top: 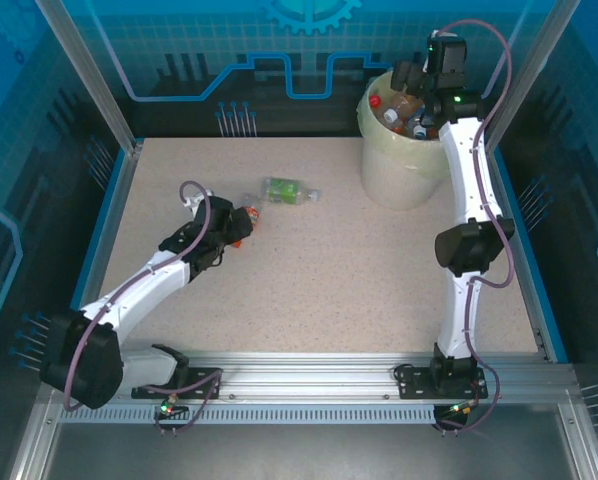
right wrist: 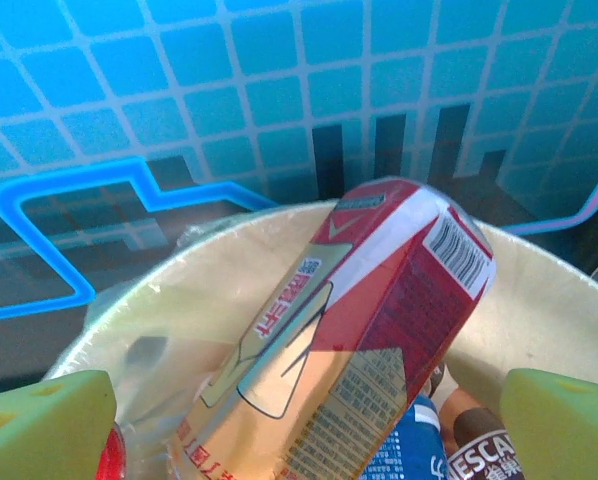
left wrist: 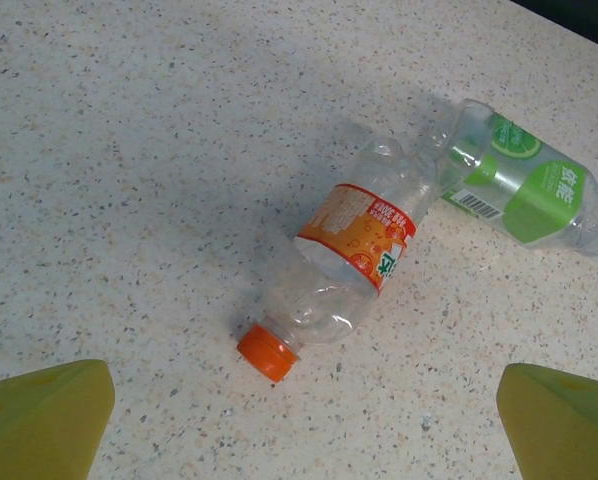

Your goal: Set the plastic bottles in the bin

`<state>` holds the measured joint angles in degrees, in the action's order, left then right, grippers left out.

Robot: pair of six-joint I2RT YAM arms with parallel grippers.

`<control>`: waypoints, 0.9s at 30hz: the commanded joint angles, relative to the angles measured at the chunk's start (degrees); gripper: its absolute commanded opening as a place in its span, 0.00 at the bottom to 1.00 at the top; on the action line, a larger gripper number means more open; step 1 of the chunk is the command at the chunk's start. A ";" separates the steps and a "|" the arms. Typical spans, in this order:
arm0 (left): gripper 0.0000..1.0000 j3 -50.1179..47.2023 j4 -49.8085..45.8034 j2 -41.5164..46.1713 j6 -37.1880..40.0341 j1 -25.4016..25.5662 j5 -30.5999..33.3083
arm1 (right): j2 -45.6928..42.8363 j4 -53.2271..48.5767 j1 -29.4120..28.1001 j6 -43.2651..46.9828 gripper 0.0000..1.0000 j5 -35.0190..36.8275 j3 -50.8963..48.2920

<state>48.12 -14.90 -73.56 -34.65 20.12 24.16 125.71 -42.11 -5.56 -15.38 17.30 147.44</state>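
Near left, over table: left gripper [left wrist: 301, 400] is hung above the orange-label bottle [left wrist: 354, 255], fingers spread wide, nothing pinched.
Orange-label bottle: laid on its side on the table [left wrist: 129, 150], body crumpled, orange cap [left wrist: 267, 352] pointed at the gripper. It is framed by the yellow pads [left wrist: 44, 425] but not touched.
Green-label bottle [left wrist: 524, 180]: laid flat just beyond, one end against or just beside the orange one's base; contact cannot be told.
Far right, over bin: right gripper [right wrist: 304, 410] is held above the bin [right wrist: 539, 290], fingers fully spread, no pad seen on anything.
Red-label bottle [right wrist: 379, 320]: tilted across the bin's mouth between the open fingers. Resting or dropping cannot be told.
Bin contents: blue-label bottle [right wrist: 409, 450] and brown-label bottle [right wrist: 484, 455] are seen underneath.
Step in hand: judged as drop-off made on the right, pick being lined up on the left.
Left to do: two bottles are seen on the table.
Next move: the left gripper is to be lowered onto the labelled middle and closed across the width. The crushed wall may give, and the green-label bottle should not be nudged.
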 commanded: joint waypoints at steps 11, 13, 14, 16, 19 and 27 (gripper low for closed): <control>0.99 2.29 -2.90 -4.04 -0.98 -1.66 -2.78 | 3.45 -5.41 1.30 -6.37 1.00 13.29 -1.52; 0.99 2.41 -2.86 -4.48 -0.80 -1.75 -2.98 | -1.53 -2.16 1.07 -5.93 1.00 14.73 -9.97; 0.99 2.58 -3.02 -4.79 -0.60 -1.82 -3.02 | -4.34 -0.64 1.08 -5.83 1.00 15.64 -14.21; 0.99 2.94 -3.05 -5.34 -0.58 -1.90 -3.11 | -9.06 1.60 1.21 -5.73 0.99 17.60 -21.08; 0.99 3.29 -2.70 -6.19 -0.56 -2.10 -3.57 | -14.07 3.11 2.17 -5.36 0.97 18.21 -27.68; 0.99 5.22 -2.94 -8.67 -0.18 -2.37 -4.54 | -18.26 0.82 2.30 -1.12 0.99 17.42 -28.06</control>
<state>51.29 -16.86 -81.30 -34.61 18.31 20.86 109.95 -39.66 -3.31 -18.85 33.91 119.13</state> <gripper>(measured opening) 0.988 0.984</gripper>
